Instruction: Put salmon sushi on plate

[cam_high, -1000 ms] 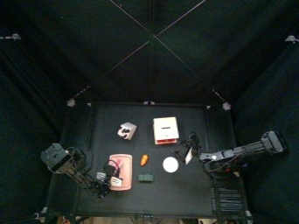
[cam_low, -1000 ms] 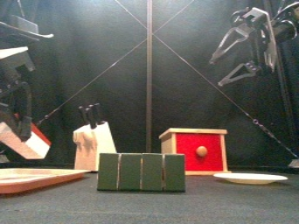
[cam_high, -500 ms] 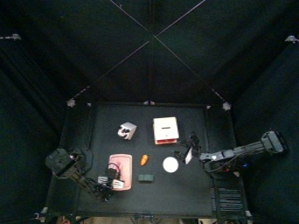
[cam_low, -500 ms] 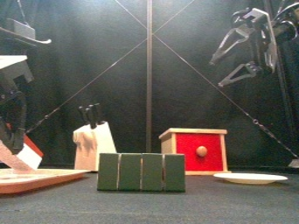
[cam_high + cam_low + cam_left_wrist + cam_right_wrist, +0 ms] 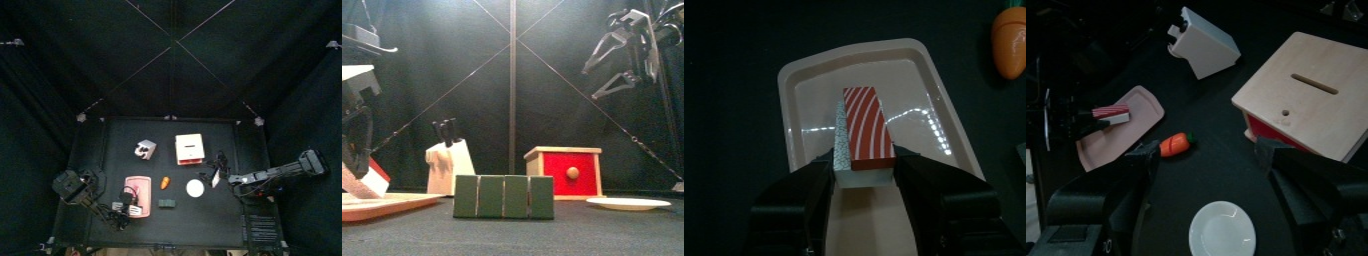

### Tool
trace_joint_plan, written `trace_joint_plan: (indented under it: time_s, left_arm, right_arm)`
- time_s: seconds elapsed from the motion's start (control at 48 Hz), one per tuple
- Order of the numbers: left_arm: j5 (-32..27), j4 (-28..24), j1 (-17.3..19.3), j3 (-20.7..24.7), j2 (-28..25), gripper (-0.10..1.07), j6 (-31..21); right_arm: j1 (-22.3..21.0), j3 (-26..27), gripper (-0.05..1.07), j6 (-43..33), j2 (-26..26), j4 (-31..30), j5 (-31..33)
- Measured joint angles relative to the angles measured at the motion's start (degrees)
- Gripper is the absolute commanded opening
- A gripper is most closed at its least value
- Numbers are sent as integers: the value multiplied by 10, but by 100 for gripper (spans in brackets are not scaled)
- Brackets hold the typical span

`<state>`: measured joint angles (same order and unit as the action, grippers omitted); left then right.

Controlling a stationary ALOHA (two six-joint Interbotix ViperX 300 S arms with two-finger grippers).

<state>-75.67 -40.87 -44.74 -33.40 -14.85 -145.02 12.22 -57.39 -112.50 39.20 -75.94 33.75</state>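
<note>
The salmon sushi (image 5: 865, 125), a red slice with white stripes on a white rice block, is held in my left gripper (image 5: 867, 172). It hangs tilted, its low end at the pale-pink rectangular plate (image 5: 798, 80) on the front left. It also shows in the front view (image 5: 362, 186) and the right wrist view (image 5: 1110, 112). My right gripper (image 5: 1211, 170) is open and empty, high above the small white round plate (image 5: 1223, 228) on the front right (image 5: 197, 187).
A small orange carrot (image 5: 164, 183) lies between the pink plate and the white plate. A red box with a wooden top (image 5: 565, 172) and a white knife block (image 5: 449, 165) stand at the back. A dark green block (image 5: 504, 196) stands at the front middle.
My left gripper has come down with the sushi, from well above the pink plate to its surface. The right arm has not moved.
</note>
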Motion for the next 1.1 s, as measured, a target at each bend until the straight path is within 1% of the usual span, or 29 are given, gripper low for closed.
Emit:
trace_joint_plan:
  time_s: [0.125,0.208,1.104]
  left_arm:
    - [0,-3,0,-1,0,89,-1]
    - [-1,-3,0,0,1,89,-1]
    - [1,-4,7,1,1,89,1]
  right_arm:
    - [0,0,104,1,0,-1,0]
    - [0,1,104,1,0,0,0]
    - [0,1,104,3,0,-1,0]
